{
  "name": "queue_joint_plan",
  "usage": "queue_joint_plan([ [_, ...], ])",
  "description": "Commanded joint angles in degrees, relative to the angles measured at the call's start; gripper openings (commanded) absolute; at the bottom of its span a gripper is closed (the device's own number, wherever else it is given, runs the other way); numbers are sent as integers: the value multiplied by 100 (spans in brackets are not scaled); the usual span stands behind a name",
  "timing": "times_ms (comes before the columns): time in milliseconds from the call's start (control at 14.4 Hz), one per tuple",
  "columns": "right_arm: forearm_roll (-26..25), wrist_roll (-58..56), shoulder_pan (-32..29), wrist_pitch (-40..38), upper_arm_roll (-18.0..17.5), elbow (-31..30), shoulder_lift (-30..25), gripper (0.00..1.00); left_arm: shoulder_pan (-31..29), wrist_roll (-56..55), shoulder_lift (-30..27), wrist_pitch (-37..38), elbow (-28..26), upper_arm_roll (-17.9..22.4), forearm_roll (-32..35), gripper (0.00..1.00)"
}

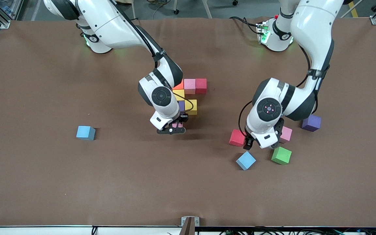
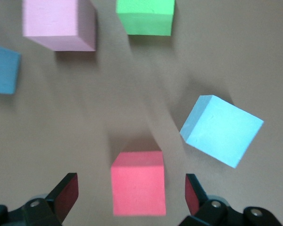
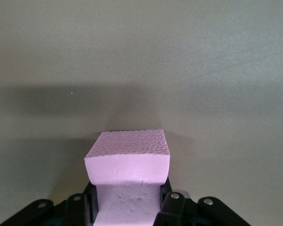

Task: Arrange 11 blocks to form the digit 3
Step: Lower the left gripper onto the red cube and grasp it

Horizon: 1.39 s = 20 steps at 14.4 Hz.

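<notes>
Part of the digit 3 lies mid-table: an orange block (image 1: 179, 86), a pink block (image 1: 189, 86) and a red block (image 1: 201, 85) in a row, with a yellow block (image 1: 178, 94), a purple block (image 1: 181, 105) and a second yellow block (image 1: 192, 107) nearer the camera. My right gripper (image 1: 171, 130) (image 3: 127, 200) is shut on a pink block (image 1: 177, 124) (image 3: 128, 157), low over the table beside the purple and yellow ones. My left gripper (image 1: 252, 143) (image 2: 131, 188) hangs open over a loose red block (image 1: 237, 137) (image 2: 137, 182), which shows between the fingers without touching them.
Toward the left arm's end lie a pink block (image 1: 286, 134) (image 2: 59, 23), a purple block (image 1: 311, 122), a green cube (image 1: 281, 155) (image 2: 145, 16) and a tilted light blue block (image 1: 245, 160) (image 2: 221, 129). Another light blue block (image 1: 86, 133) sits alone toward the right arm's end.
</notes>
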<state>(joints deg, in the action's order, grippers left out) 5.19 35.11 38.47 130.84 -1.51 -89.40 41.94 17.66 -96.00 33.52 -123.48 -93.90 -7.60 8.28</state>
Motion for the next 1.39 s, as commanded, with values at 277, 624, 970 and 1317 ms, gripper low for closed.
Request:
queue_joint_plan([
  [277, -53, 452, 117, -76, 28, 151, 156, 0, -34, 275, 471, -527, 108, -93, -509, 100],
  [624, -80, 523, 196, -331, 46, 151, 130, 0, 36, 275, 568, -528, 65, -93, -626, 100],
  [970, -88, 567, 222, -323, 46, 151, 130, 0, 1, 275, 612, -501, 73, -84, -617, 100],
  [1317, -80, 576, 240, -323, 46, 151, 130, 0, -25, 205, 700, -528, 99, -84, -635, 56],
])
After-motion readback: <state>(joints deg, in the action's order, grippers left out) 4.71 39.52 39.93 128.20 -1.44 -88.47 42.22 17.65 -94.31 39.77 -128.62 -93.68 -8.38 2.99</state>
